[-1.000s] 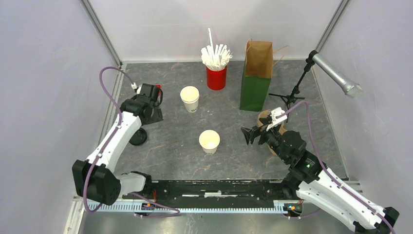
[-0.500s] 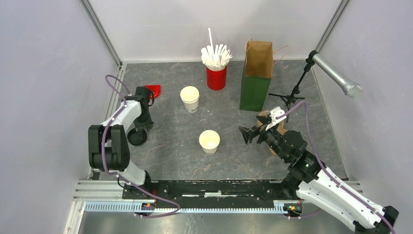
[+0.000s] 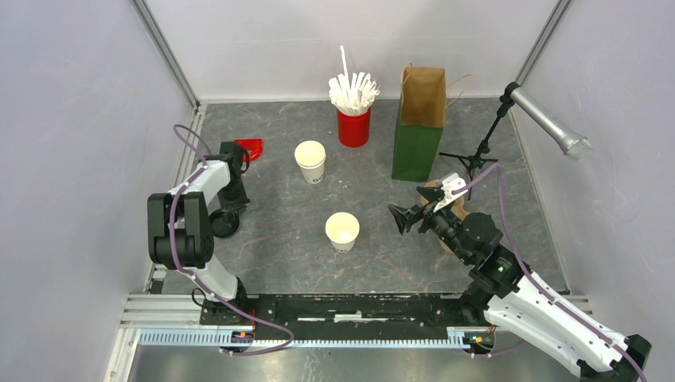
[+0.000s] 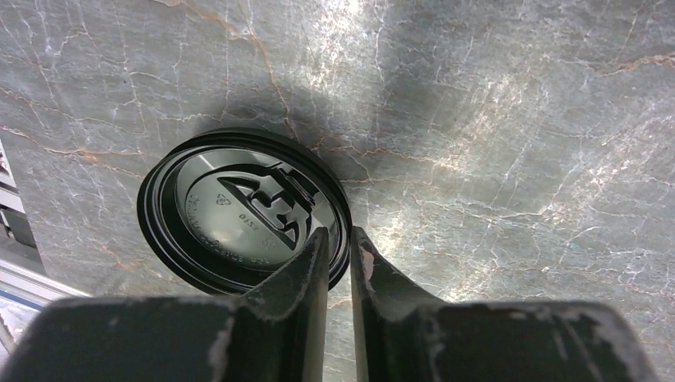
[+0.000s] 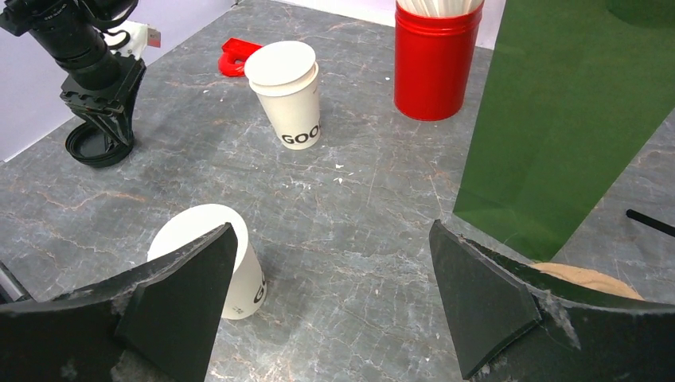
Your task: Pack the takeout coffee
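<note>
No cup wearing a black lid shows. A single lidless white cup point(image 3: 342, 231) stands mid-table and appears in the right wrist view point(image 5: 199, 263). A loose black lid point(image 4: 239, 215) lies flat at the left point(image 3: 223, 225). My left gripper point(image 4: 338, 235) points down at it, the jaws nearly closed over the lid's right rim. My right gripper point(image 3: 396, 215) is open and empty, right of the single cup. Its left finger stands in front of the cup point(image 5: 332, 227).
A stack of white cups point(image 3: 310, 161) stands behind. A red can of white sticks point(image 3: 353, 119) and a green and brown paper bag point(image 3: 418, 135) stand at the back. There is a red object point(image 3: 251, 146), a microphone on a stand point(image 3: 549, 119), and a brown disc point(image 5: 589, 278) under my right arm.
My left arm folded back and its gripper came down from beside the red object onto the black lid's rim. My right gripper edged slightly left.
</note>
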Tool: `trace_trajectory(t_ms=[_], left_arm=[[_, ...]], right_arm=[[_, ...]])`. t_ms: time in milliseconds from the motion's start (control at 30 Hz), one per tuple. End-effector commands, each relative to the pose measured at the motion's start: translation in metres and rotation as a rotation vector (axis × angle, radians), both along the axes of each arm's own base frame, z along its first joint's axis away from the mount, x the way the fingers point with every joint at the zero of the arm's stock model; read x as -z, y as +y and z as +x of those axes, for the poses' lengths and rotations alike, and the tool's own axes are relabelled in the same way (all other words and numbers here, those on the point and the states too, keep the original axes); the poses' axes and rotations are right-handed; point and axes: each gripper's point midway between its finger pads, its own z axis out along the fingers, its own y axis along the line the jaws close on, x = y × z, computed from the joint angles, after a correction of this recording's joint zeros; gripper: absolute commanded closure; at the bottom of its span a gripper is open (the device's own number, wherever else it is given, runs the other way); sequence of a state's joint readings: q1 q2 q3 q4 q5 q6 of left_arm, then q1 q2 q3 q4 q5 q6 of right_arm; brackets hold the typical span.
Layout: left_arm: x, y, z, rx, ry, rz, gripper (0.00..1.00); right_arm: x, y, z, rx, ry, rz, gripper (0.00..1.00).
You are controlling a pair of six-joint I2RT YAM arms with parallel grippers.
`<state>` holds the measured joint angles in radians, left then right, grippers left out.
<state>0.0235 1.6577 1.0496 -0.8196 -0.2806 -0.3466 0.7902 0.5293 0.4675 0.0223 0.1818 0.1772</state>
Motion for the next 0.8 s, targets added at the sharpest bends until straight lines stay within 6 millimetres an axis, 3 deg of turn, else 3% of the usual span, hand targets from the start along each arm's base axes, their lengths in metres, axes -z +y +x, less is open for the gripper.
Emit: trace_trajectory(t_ms=[0,267,633,767], left_arm=[[-0.007,0.001,0.016,0.033,-0.038,-0.007,0.80],[-0.020,-0.001,0.013,0.026,-0.072,-0.018,0.97],[-0.041,-0.009,0.010,0.015,-0.128,-0.061,0.98],[-0.058,-0.010,0.009,0.007,-0.159,-0.063,0.98]], right_arm=[[-0.007,0.003,0.001,-0.011,-0.031,0.020,0.02],[-0.003,0.004,0.001,-0.012,-0.023,0.013,0.02],[0.004,0.013,0.002,-0.043,0.006,0.014,0.02],[0.007,0.016,0.002,-0.051,0.017,0.015,0.02]])
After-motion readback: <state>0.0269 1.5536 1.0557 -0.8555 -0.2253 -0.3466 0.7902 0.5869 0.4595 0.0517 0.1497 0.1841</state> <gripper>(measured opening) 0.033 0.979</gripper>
